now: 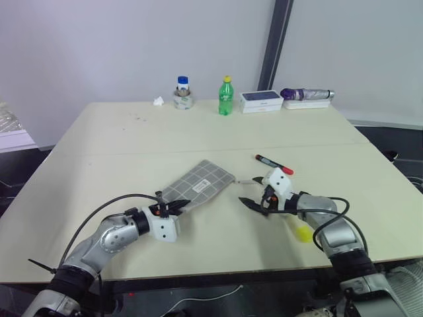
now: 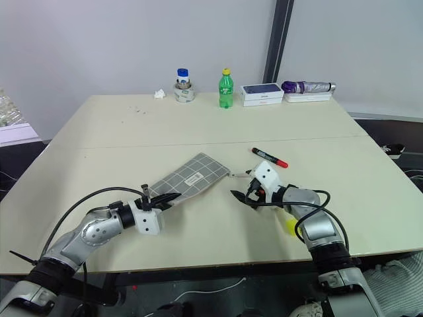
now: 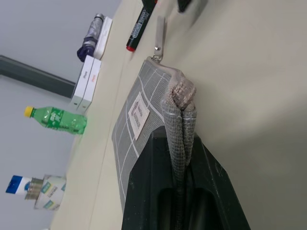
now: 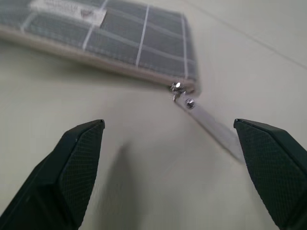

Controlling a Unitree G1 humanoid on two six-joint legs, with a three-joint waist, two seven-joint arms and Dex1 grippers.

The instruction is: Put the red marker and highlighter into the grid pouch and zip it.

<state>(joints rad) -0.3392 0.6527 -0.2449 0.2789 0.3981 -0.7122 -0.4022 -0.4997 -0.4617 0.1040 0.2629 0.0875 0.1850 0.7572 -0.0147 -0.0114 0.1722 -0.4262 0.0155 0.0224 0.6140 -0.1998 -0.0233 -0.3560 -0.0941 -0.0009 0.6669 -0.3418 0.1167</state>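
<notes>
grid pouch (image 1: 198,183) is lying flat on the table (image 1: 132,139), its near end clamped between the closed fingers of the left gripper (image 1: 177,206). its zipper pull (image 4: 207,122) is extending from the far corner toward the right gripper (image 1: 250,202), which is resting released, jaws spread and empty, just beside it. red marker (image 1: 273,162) is lying just beyond that gripper. highlighter (image 1: 303,232) is sitting beside the right forearm, partly hidden.

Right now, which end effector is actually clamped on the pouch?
The left end effector: it is shut on the near end of the grid pouch. The right end effector is open, off the pouch, its fingers either side of the zipper pull.
</notes>
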